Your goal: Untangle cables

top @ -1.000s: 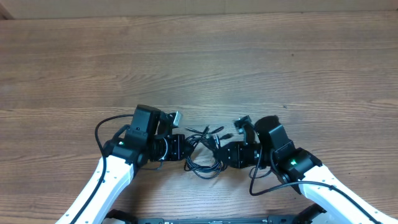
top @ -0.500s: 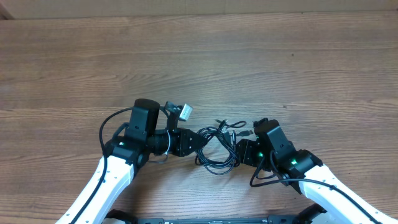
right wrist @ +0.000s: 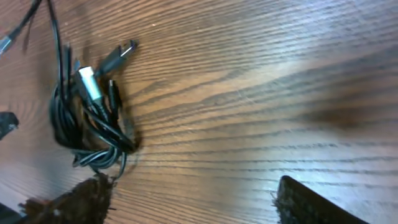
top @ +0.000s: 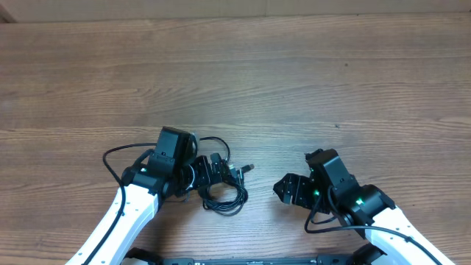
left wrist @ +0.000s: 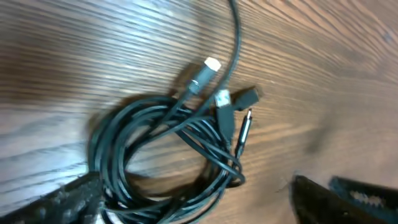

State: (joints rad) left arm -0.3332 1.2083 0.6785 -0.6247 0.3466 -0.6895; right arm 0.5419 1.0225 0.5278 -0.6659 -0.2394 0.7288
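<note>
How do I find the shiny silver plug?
On the wooden table, look by the left robot arm for the coiled bundle of black cables. Of the ends poking out, the silver plug has a grey metal body and white tip; the others have black bodies.

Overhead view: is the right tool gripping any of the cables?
No, the right tool sits open and apart from the cables, which lie bunched at the left tool.

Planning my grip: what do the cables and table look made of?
The cables: thin black cords, apparently rubbery plastic jackets with a slight sheen; one plug looks like silvery metal. The table: brown wood grain, matte, possibly laminate.
</note>
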